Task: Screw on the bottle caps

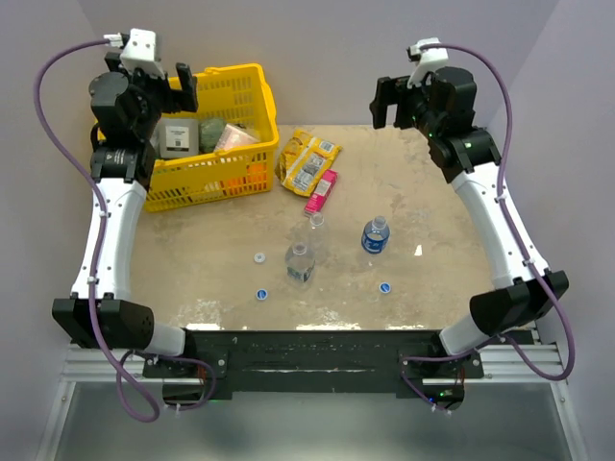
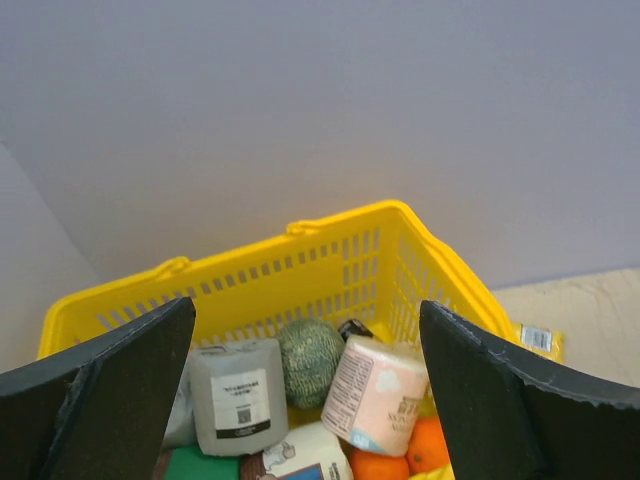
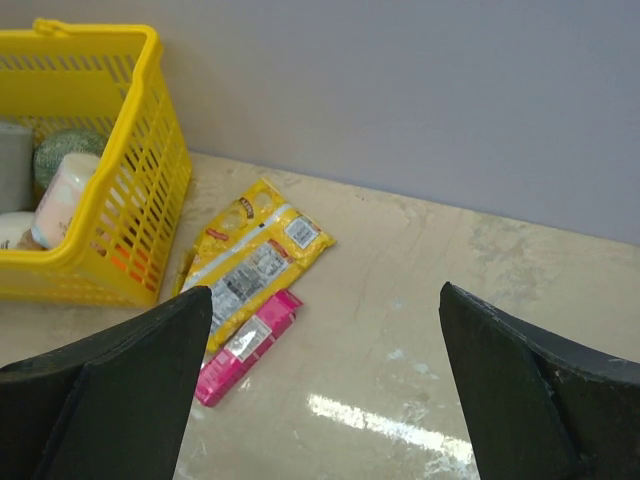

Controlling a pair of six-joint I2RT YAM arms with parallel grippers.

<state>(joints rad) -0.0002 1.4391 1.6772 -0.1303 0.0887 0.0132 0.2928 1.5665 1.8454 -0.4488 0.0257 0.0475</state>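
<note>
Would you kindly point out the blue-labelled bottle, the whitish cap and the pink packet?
blue-labelled bottle (image 1: 376, 238), top external view, on its label.
whitish cap (image 1: 259, 257), top external view, on its flat top.
pink packet (image 3: 248, 348), right wrist view, on its middle.

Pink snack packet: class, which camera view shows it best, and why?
The right wrist view: the pink snack packet lies close and large beside the yellow packet. The top external view shows it small; the left wrist view misses it.
</note>
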